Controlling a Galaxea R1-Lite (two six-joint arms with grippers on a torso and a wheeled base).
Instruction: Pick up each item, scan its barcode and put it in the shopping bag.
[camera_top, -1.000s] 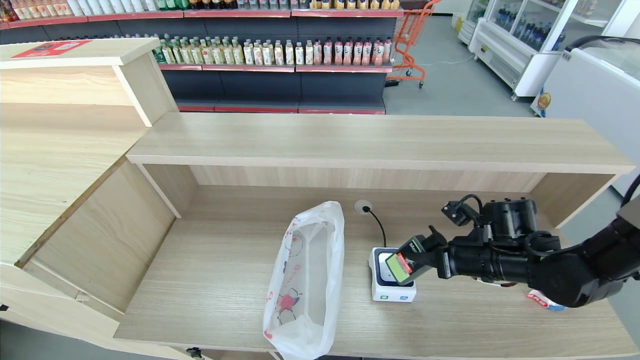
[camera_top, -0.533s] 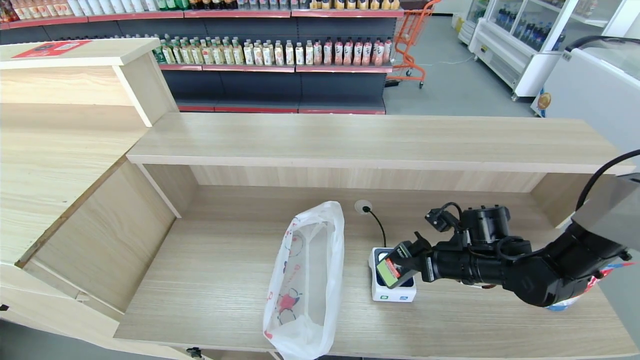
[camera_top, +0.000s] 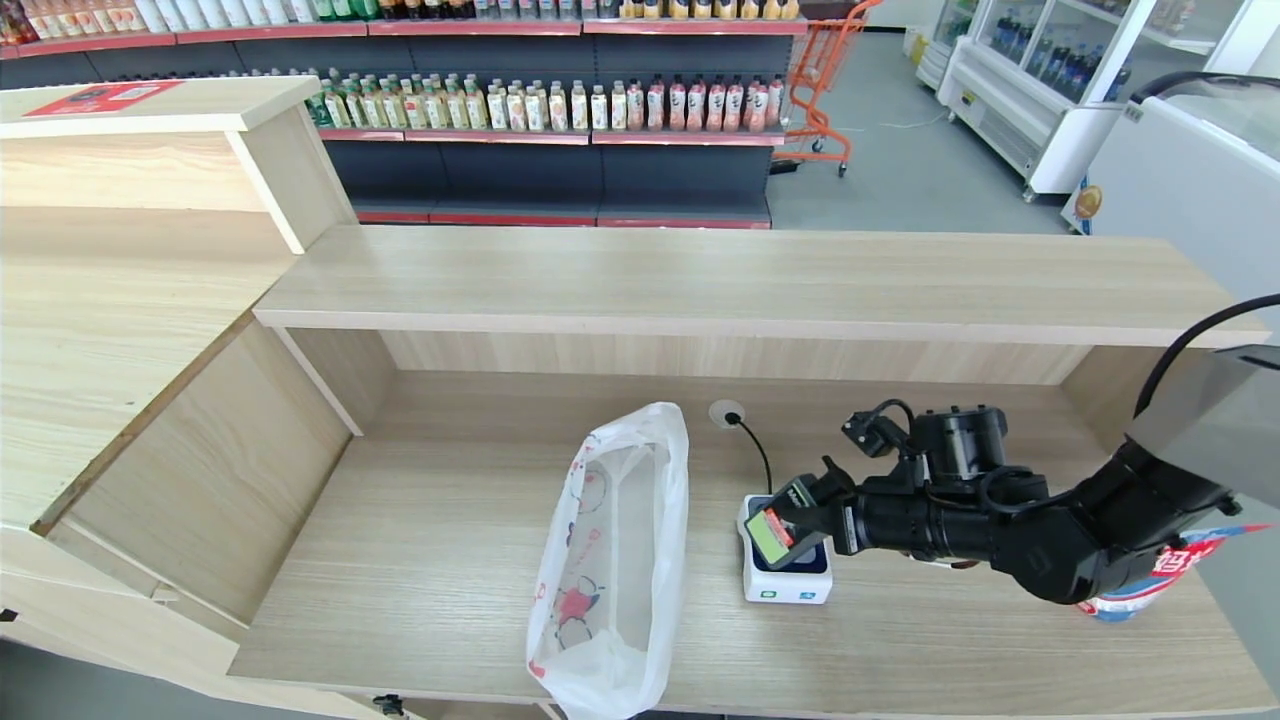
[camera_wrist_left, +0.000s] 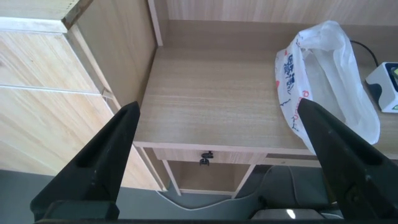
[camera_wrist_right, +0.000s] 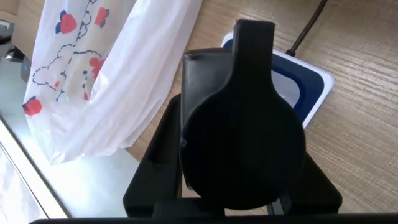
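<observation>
Right end effector (camera_top: 797, 513) clamped on a green-faced packet (camera_top: 768, 535), scanner (camera_top: 788, 586) directly beneath it, shopping bag (camera_top: 610, 540) lying to its left on the desk (camera_top: 430, 560), left wrist view showing the left end effector (camera_wrist_left: 217, 106) with fingers wide apart.

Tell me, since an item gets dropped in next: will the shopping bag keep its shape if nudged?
Probably floppy: the shopping bag is thin, see-through plastic lying slack on the counter. Likely very light, so a nudge from the held item may slide it; its near end overhangs the front edge.

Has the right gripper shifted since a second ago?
Yes. The right gripper with its green packet slid left across the scanner, toward the shopping bag.
</observation>
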